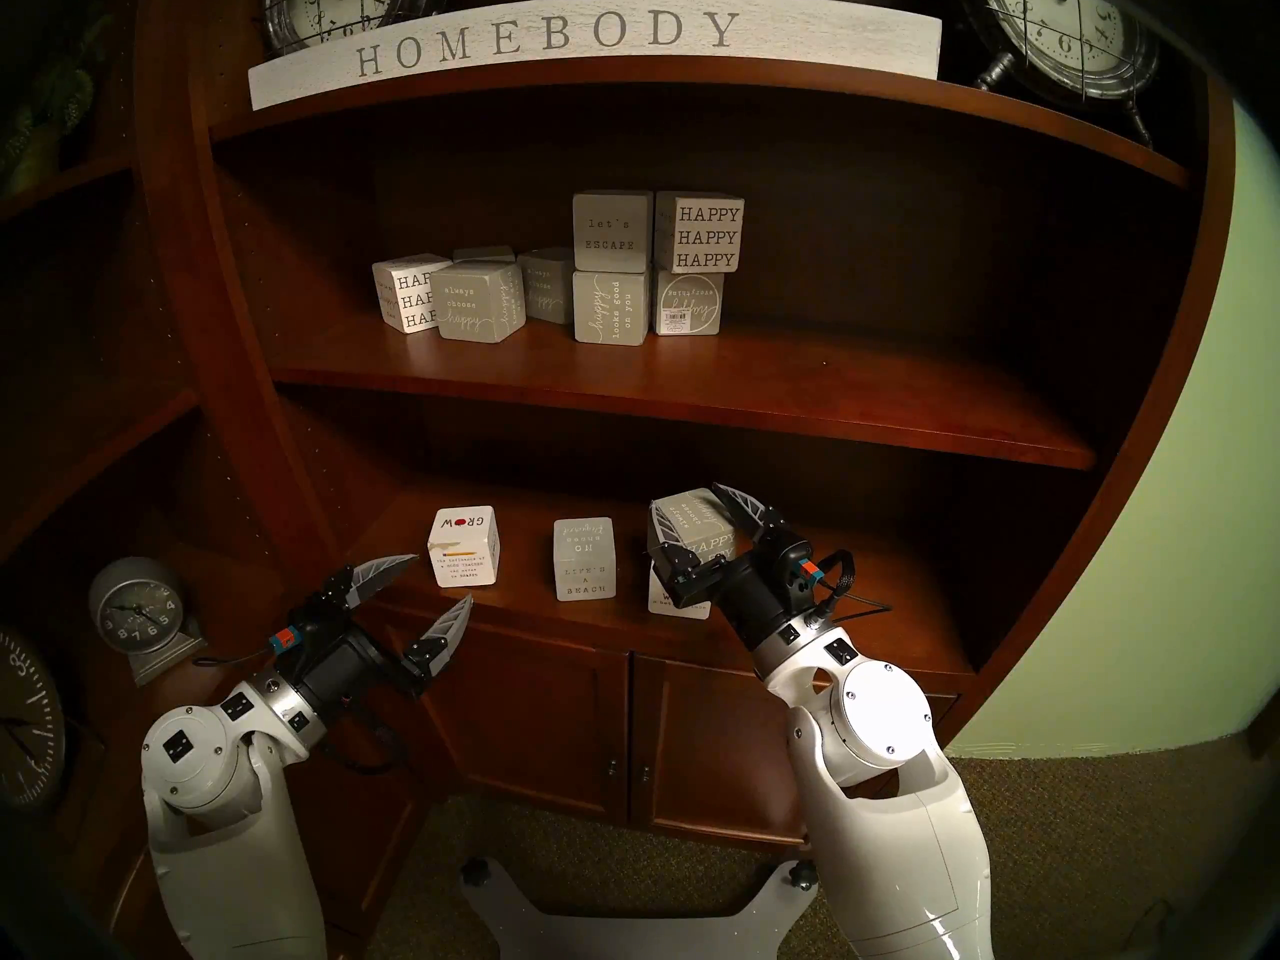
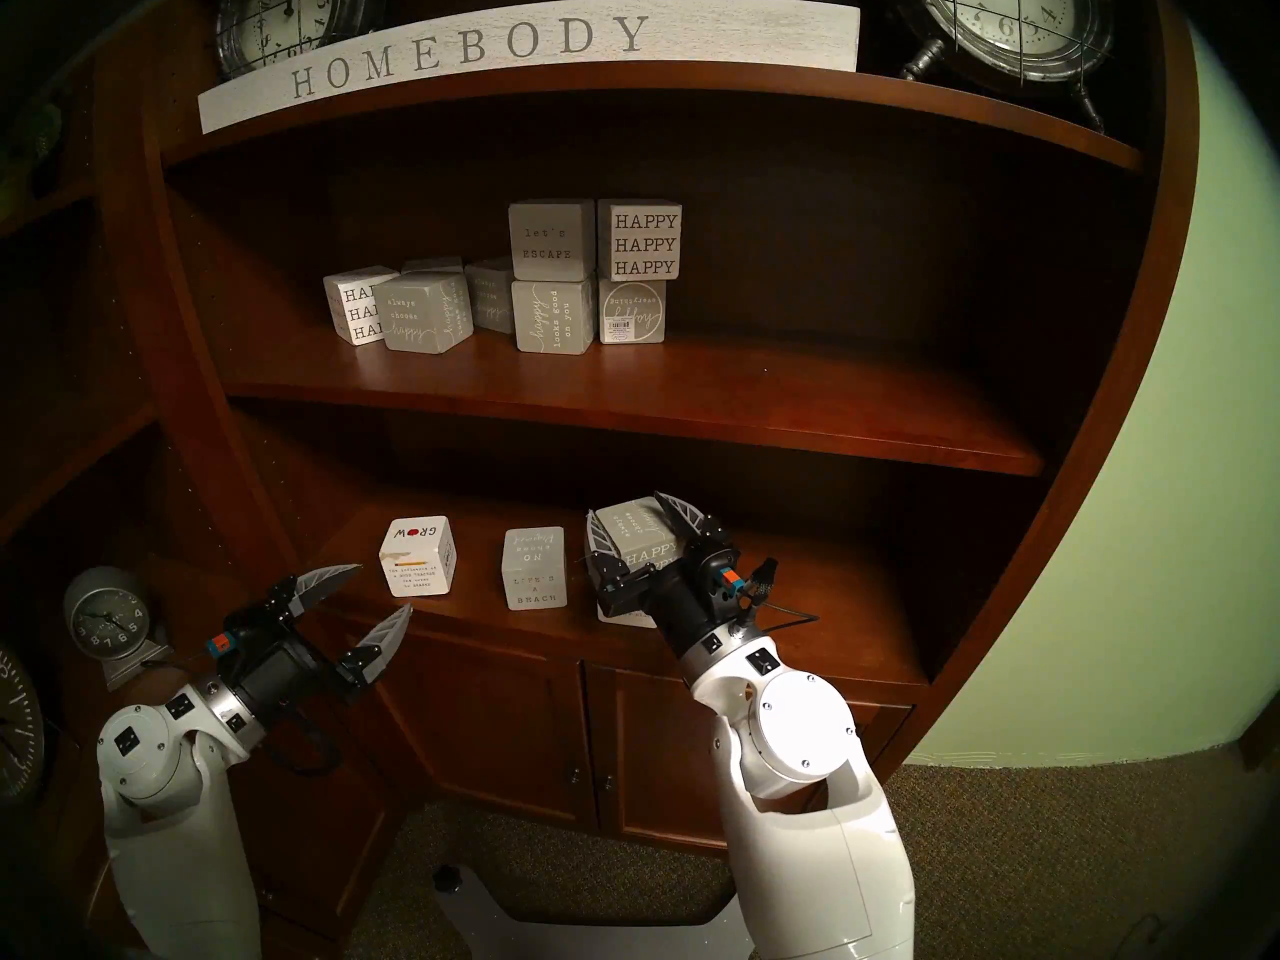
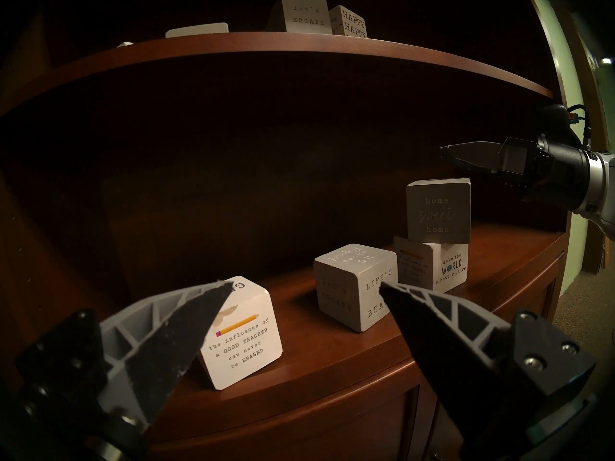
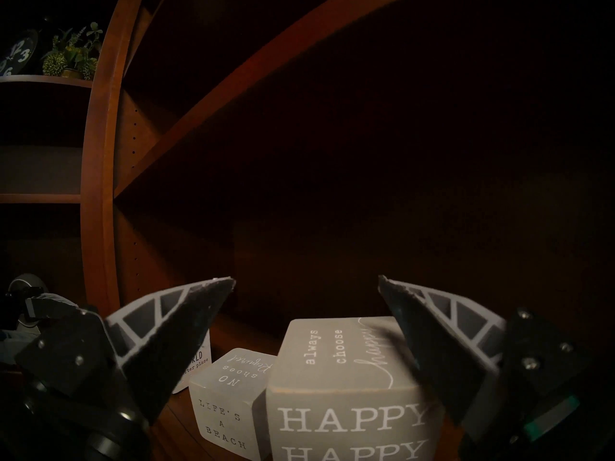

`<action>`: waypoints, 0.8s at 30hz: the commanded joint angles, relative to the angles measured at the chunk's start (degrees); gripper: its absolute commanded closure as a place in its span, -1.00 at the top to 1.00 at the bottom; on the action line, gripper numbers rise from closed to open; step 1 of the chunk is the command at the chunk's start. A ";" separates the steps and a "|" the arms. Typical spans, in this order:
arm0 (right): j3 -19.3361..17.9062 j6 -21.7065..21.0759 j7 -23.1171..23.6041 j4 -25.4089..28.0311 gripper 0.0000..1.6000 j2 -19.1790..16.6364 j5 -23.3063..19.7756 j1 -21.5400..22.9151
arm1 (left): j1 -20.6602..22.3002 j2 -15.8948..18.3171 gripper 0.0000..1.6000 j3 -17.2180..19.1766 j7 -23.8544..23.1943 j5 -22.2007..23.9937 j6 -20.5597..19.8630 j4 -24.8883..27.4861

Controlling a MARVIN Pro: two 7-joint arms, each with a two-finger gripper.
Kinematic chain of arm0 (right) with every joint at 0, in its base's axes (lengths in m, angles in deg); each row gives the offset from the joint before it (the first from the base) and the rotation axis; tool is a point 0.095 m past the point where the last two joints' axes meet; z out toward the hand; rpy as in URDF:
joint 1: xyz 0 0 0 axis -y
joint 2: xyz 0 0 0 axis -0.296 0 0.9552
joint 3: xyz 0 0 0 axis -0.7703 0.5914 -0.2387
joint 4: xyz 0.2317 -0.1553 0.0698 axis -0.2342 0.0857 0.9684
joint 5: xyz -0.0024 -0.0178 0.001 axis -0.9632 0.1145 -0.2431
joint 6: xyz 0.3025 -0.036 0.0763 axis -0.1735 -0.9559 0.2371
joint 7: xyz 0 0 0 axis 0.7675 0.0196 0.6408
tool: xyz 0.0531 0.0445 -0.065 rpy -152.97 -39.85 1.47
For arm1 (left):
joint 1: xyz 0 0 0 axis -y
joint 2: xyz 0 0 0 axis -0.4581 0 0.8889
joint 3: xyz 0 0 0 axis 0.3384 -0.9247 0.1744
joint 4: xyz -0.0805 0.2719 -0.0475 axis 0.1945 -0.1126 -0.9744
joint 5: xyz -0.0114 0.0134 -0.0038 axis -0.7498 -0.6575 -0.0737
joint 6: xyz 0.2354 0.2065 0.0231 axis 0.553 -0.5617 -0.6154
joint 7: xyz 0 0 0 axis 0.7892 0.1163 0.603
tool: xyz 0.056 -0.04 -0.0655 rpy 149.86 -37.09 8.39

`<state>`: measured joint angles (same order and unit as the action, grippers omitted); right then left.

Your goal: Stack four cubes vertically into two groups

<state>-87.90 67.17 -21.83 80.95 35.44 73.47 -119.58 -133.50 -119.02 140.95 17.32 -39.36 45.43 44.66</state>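
Where the lower shelf (image 1: 796,626) of the wooden bookcase ran left to right, four cubes were logged. Item one: a white "GROW" block (image 1: 463,546) with a red dot, standing alone at the left end. Item two: a grey "LIFE'S A BEACH" block (image 1: 584,558), alone near the middle, well apart from item one. Item three: a grey block with white "HAPPY HAPPY HAPPY" (image 1: 696,529), set on top of item four, a second white block (image 3: 432,267) lettered "make the WORLD a better place", at the right; the upper cube sat slightly askew on the lower.

Right gripper (image 1: 699,512): fingers spread wide on either side of the stacked grey block and, in the left wrist view, above its top face, clamping nothing. Its body hid most of the lower white block from the head views.

Left gripper (image 1: 443,581): fingers likewise apart and empty, hovering off the shelf's front edge just beside the lone white block.

Middle shelf (image 1: 692,377), other stock: grey "let's ESCAPE" cube (image 1: 612,231) and whitish cube with black "HAPPY HAPPY HAPPY" (image 1: 701,235), each stacked on another cube; a loose cluster with an "always choose happy" cube (image 1: 478,311) to the left.

Top: a "HOMEBODY" sign (image 1: 596,44) between two wire-caged clocks. A small grey alarm clock (image 1: 135,612) stood at lower left.
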 commanded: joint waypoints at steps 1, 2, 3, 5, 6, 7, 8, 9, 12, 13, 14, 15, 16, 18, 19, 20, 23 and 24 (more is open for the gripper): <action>-1.00 2.64 2.60 4.33 1.00 -2.28 -1.16 -2.47 | -0.04 0.11 1.00 0.06 0.05 0.18 -0.07 0.76; -1.68 2.89 4.94 6.10 1.00 -3.13 -3.63 -3.82 | -0.02 0.12 1.00 0.06 0.04 0.18 -0.06 0.74; -1.89 3.54 5.35 6.95 1.00 -3.82 -3.20 -4.46 | -0.02 0.12 1.00 0.06 0.04 0.18 -0.05 0.73; -2.27 3.76 5.96 7.64 1.00 -4.22 -3.44 -5.12 | -0.03 0.14 1.00 0.06 0.05 0.19 -0.05 0.73; -2.60 4.10 7.05 8.24 1.00 -4.92 -3.93 -5.72 | -0.02 0.12 1.00 0.06 0.04 0.18 -0.04 0.72; -3.05 4.13 7.72 9.13 1.00 -5.28 -4.45 -6.57 | -0.02 0.13 1.00 0.06 0.04 0.19 -0.04 0.72; -3.42 5.12 8.40 9.50 1.00 -5.82 -4.49 -7.10 | -0.01 0.12 1.00 0.07 0.03 0.18 -0.04 0.71; -3.93 5.14 9.09 10.49 1.00 -6.27 -4.91 -8.04 | -0.03 0.15 1.00 0.05 0.05 0.20 -0.04 0.71; -5.34 5.16 12.71 12.45 1.00 -8.66 -6.76 -10.35 | -0.01 0.14 1.00 0.06 0.03 0.19 -0.03 0.70; -5.86 5.16 13.97 12.93 1.00 -9.18 -7.91 -11.28 | -0.01 0.15 1.00 0.05 0.04 0.19 -0.02 0.69; -5.84 5.14 13.83 12.94 1.00 -10.10 -8.48 -11.51 | 0.01 0.12 1.00 0.07 0.01 0.17 -0.01 0.68; -7.06 5.63 16.70 13.56 1.00 -10.96 -9.09 -13.15 | 0.00 0.15 1.00 0.06 0.03 0.19 -0.01 0.68; -6.98 4.35 15.96 12.81 1.00 -11.36 -10.63 -12.98 | 0.02 0.13 1.00 0.07 0.01 0.17 0.00 0.66; -9.31 6.34 19.62 12.86 1.00 -14.01 -11.11 -15.75 | 0.02 0.16 1.00 0.06 0.01 0.18 0.01 0.64; -10.92 6.57 20.88 11.51 1.00 -14.91 -11.95 -16.59 | 0.05 0.16 1.00 0.06 0.00 0.17 0.03 0.60; -10.92 6.57 20.88 11.51 1.00 -14.91 -11.95 -16.59 | 0.05 0.16 1.00 0.06 0.00 0.17 0.03 0.60; -13.87 7.97 23.81 10.10 1.00 -16.68 -12.38 -18.48 | 0.07 0.16 1.00 0.06 -0.01 0.15 0.06 0.55; -14.73 7.89 24.38 9.30 1.00 -16.87 -12.42 -18.68 | 0.08 0.16 1.00 0.07 -0.02 0.15 0.06 0.54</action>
<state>-97.74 72.61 -2.65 91.54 23.93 63.37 -132.92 -133.49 -119.01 140.95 17.30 -39.36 45.47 44.61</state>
